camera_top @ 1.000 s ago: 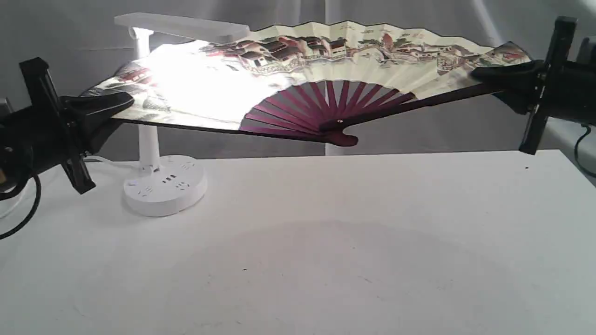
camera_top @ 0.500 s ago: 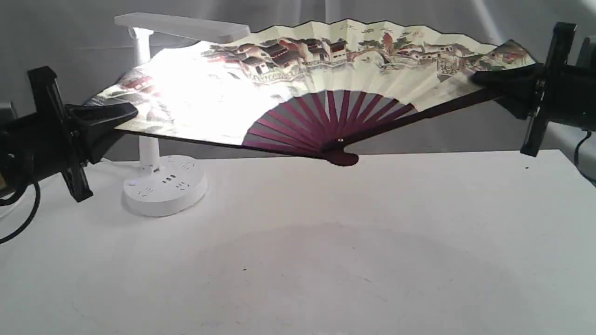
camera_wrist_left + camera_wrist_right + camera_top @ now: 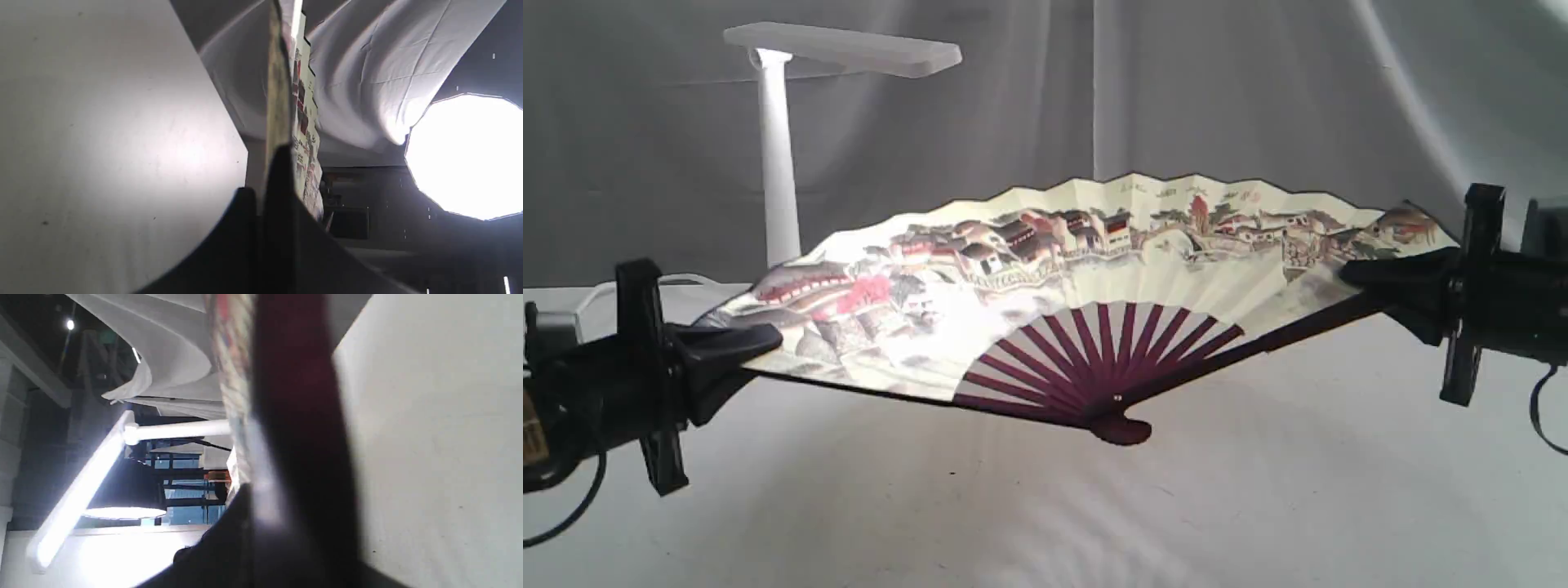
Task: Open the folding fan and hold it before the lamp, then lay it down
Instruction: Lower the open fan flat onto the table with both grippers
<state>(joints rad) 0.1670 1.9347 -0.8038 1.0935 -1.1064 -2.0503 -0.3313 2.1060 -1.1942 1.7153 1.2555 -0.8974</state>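
You've got step 1 of 3 done: the folding fan is fully spread. It hangs low, beneath the head of the lamp, so I judge you're on the laying down (not finished). From the left: your left gripper is clamped tight on the fan's left guard, the lamp stands behind, the pivot hangs close over the bench, and your right gripper is pinched tight on the right guard

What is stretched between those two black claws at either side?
The open folding fan spans the whole gap, with one end gripped by the left tool and the other by the right tool. The exterior view shows this best.
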